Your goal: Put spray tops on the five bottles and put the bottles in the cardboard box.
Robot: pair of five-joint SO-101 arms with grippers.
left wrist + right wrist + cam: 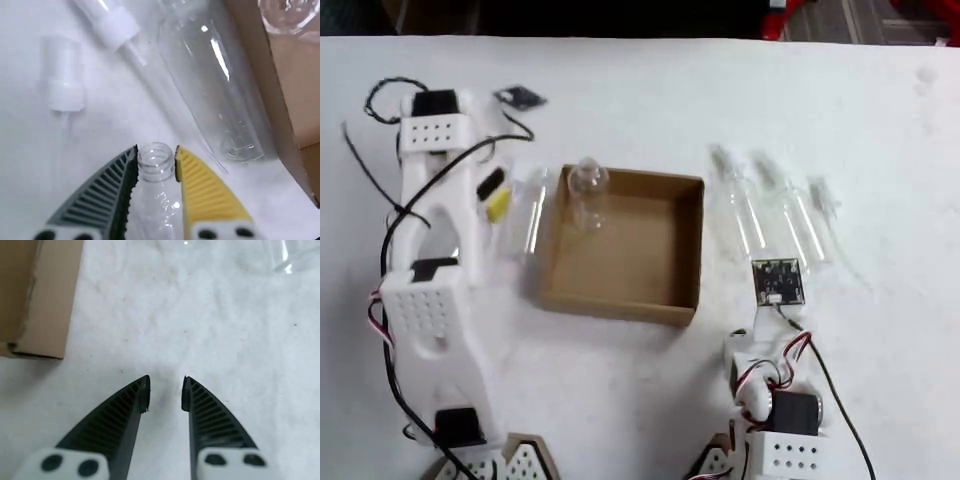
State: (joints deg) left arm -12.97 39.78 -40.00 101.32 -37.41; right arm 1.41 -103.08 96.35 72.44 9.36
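Note:
My left gripper (156,161), with one grey and one yellow finger, is shut on the open neck of a clear bottle (155,200) that has no top. Beside it lies a second clear bottle (215,85) against the cardboard box (287,95). Two white spray tops (65,82) (116,22) lie loose on the table past the neck. Another bottle (588,188) stands inside the box (682,250) at its far left corner. In the high view the left gripper (493,196) sits left of the box. My right gripper (165,390) is open over bare table, near a box corner (40,305).
Two clear bottles (745,205) (798,220) (823,200) lie side by side to the right of the box. Black cables (390,200) trail around the left arm. The right arm's base (775,420) is at the near edge.

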